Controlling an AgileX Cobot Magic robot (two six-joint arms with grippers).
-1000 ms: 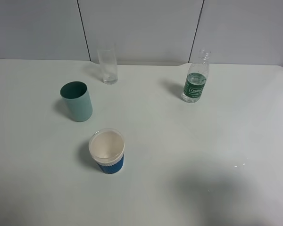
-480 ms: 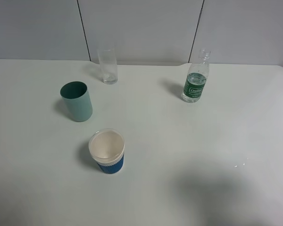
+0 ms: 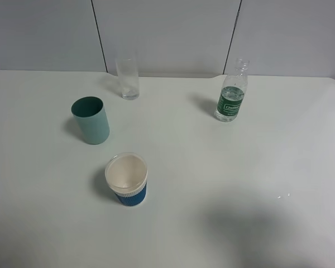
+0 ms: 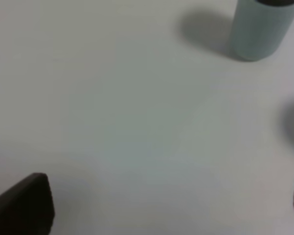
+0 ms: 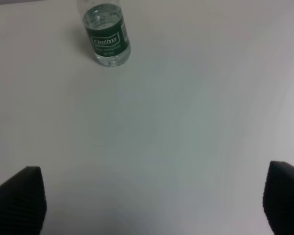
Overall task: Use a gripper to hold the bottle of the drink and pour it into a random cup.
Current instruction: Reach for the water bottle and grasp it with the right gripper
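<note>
Four vessels stand on my white table (image 3: 240,167).
- Bottle of the drink (image 3: 230,99): uncapped, upright, far right, well apart from the cups.
- Clear glass (image 3: 127,78): far side, left of centre.
- Teal cup (image 3: 91,120): left.
- Blue cup with a white rim (image 3: 127,180): nearest the camera.
- Right gripper (image 5: 150,205): jaws spread wide, empty; I see the bottle ahead, well apart.
- Left gripper (image 4: 161,203): jaws spread, nothing between them.

The white table (image 3: 223,167) before me carries four upright things, well apart: a clear glass (image 3: 128,79) at the back, a teal cup (image 3: 91,120) left, a blue white-rimmed cup (image 3: 127,180) nearest, an uncapped bottle (image 3: 231,97) back right.
</note>
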